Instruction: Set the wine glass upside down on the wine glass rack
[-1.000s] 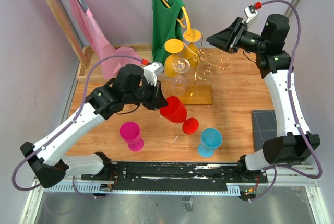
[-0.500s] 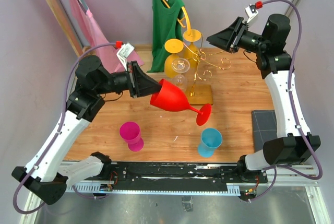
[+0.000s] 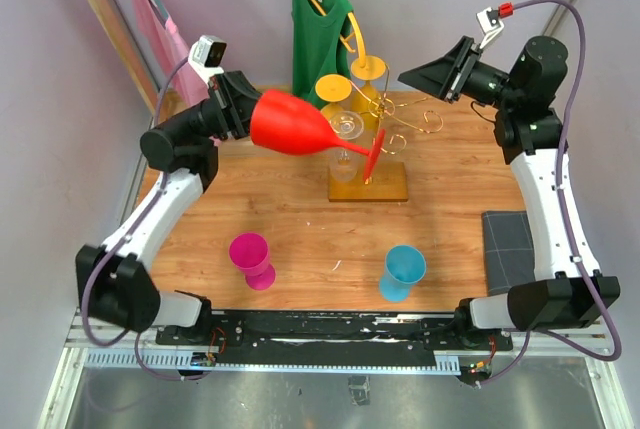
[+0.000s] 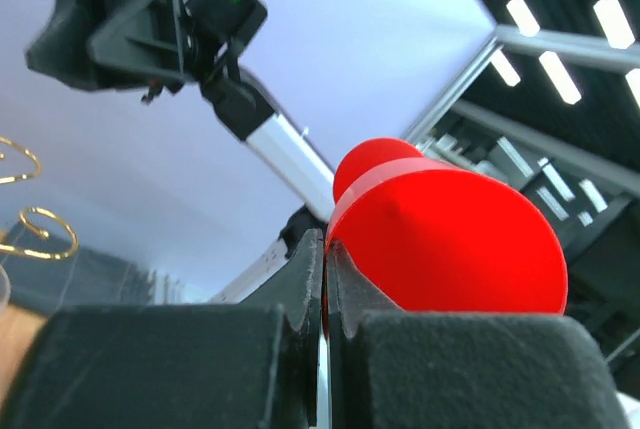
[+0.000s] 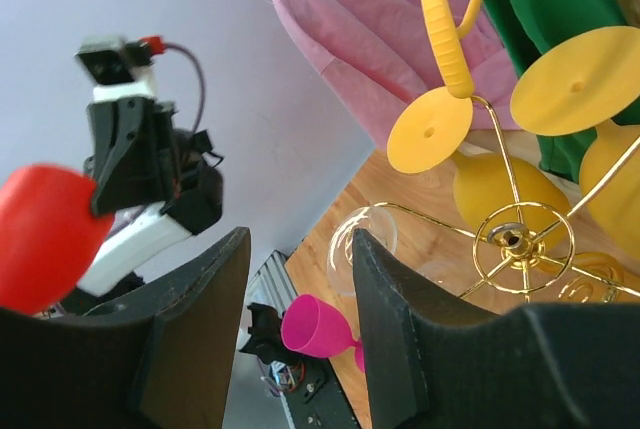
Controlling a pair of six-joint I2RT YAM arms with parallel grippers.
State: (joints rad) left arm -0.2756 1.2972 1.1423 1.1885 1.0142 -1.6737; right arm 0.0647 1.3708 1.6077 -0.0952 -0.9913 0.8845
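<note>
My left pincer (image 3: 245, 117) is clamped on the rim wall of the red wine glass (image 3: 292, 124), which looks light, stiff and slick. The stem beyond my pincer would likely give a surer hold.

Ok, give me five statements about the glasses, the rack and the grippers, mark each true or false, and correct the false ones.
1. The left gripper is shut on the rim of the red wine glass. True.
2. The red wine glass hangs on the wine glass rack. False: it is held in the air on its side, foot toward the rack.
3. The right gripper holds a yellow glass. False: it is open and empty, raised beside the rack.
4. Two yellow glasses hang upside down on the rack. True.
5. The blue glass stands on the rack's base. False: it stands on the table, apart from the rack.
</note>
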